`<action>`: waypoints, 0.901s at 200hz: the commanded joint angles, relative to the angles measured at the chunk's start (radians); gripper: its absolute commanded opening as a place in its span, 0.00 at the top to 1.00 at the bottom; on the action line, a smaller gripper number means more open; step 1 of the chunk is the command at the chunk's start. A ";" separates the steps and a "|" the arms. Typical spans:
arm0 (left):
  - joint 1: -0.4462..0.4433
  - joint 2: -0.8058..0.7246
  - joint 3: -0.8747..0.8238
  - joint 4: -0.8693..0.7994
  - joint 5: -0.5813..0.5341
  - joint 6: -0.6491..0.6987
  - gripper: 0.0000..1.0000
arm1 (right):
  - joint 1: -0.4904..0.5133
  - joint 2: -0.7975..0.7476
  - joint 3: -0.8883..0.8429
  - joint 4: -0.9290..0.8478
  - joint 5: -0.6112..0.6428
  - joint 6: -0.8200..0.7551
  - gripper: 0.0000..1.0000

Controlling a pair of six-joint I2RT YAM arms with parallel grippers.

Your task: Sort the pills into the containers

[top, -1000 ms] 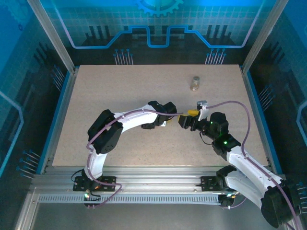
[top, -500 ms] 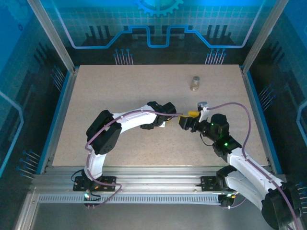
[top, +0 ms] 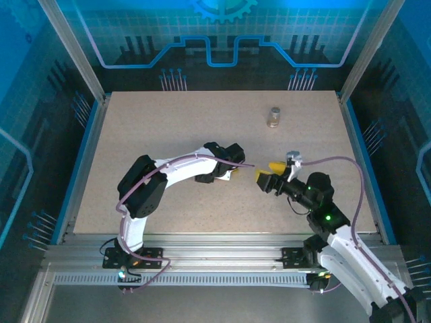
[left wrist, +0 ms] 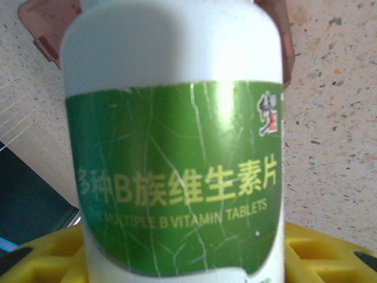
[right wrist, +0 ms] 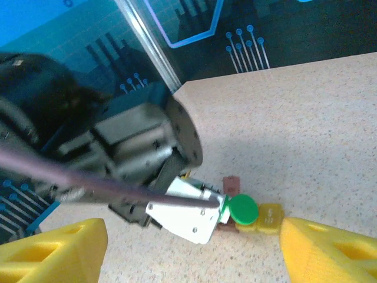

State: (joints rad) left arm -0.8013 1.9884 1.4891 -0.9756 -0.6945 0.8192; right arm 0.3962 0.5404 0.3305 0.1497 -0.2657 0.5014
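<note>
So, on my left side, the left gripper (top: 235,173) reached toward the middle of the table (top: 148,128), its yellow fingers (left wrist: 47,253) clamped on the white bottle (left wrist: 174,118). On the left wrist camera I saw the bottle's green label close up. On the right wrist camera its green cap (right wrist: 242,209) pointed out from the fingertips, low over the tabletop. The containers lay on the table right by that cap: the red-brown box (right wrist: 231,184) behind it and the yellow box (right wrist: 270,215) just beside it. I could not tell whether the two touched. Further right, the right gripper (top: 268,171) faced the left one a little apart, its fingers (right wrist: 56,247) spread wide with nothing between them. The amber vial (top: 273,117) stood upright at the far side, well apart from both grippers.
</note>
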 commanded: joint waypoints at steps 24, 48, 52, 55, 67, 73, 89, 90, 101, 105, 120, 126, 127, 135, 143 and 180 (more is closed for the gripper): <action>0.014 0.024 0.021 -0.103 -0.016 0.015 1.00 | -0.013 -0.054 -0.098 0.003 -0.082 0.015 0.21; 0.017 0.026 0.037 -0.129 -0.033 0.014 1.00 | -0.011 -0.049 -0.127 0.051 -0.089 0.023 0.21; 0.017 0.027 0.041 -0.134 -0.036 0.015 1.00 | -0.011 -0.048 -0.132 0.056 -0.088 0.027 0.21; 0.017 0.027 0.045 -0.139 -0.040 0.014 1.00 | -0.011 -0.047 -0.133 0.059 -0.087 0.026 0.21; 0.017 0.029 0.062 -0.158 -0.053 0.014 1.00 | -0.012 -0.031 -0.140 0.068 -0.085 0.034 0.21; 0.017 0.029 0.070 -0.167 -0.061 0.015 1.00 | -0.011 -0.022 -0.140 0.073 -0.087 0.038 0.21; 0.016 0.033 0.092 -0.188 -0.072 0.012 1.00 | -0.011 0.001 -0.140 0.095 -0.104 0.046 0.21; 0.016 0.033 0.094 -0.188 -0.073 0.012 1.00 | -0.011 0.002 -0.140 0.097 -0.105 0.046 0.21; 0.015 0.035 0.104 -0.196 -0.072 0.007 1.00 | -0.011 0.012 -0.143 0.107 -0.110 0.052 0.21; 0.015 0.034 0.107 -0.198 -0.072 0.005 1.00 | -0.012 0.014 -0.145 0.109 -0.110 0.054 0.21; 0.016 0.035 0.112 -0.204 -0.073 0.005 1.00 | -0.011 0.013 -0.145 0.107 -0.111 0.056 0.21; 0.016 0.035 0.112 -0.207 -0.072 0.004 1.00 | -0.011 0.011 -0.145 0.106 -0.112 0.054 0.21; 0.016 0.035 0.111 -0.207 -0.072 0.004 1.00 | -0.011 0.011 -0.145 0.106 -0.111 0.054 0.21; 0.016 0.035 0.106 -0.212 -0.071 0.004 1.00 | -0.012 0.009 -0.145 0.105 -0.111 0.054 0.21; 0.016 0.035 0.094 -0.213 -0.071 0.009 1.00 | -0.011 0.007 -0.145 0.103 -0.110 0.054 0.21; 0.034 0.043 0.021 -0.192 -0.073 -0.004 1.00 | -0.012 0.009 -0.148 0.100 -0.103 0.050 0.20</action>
State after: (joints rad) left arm -0.7887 2.0056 1.5585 -1.1366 -0.7509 0.8181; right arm 0.3962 0.5564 0.1951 0.2192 -0.3569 0.5468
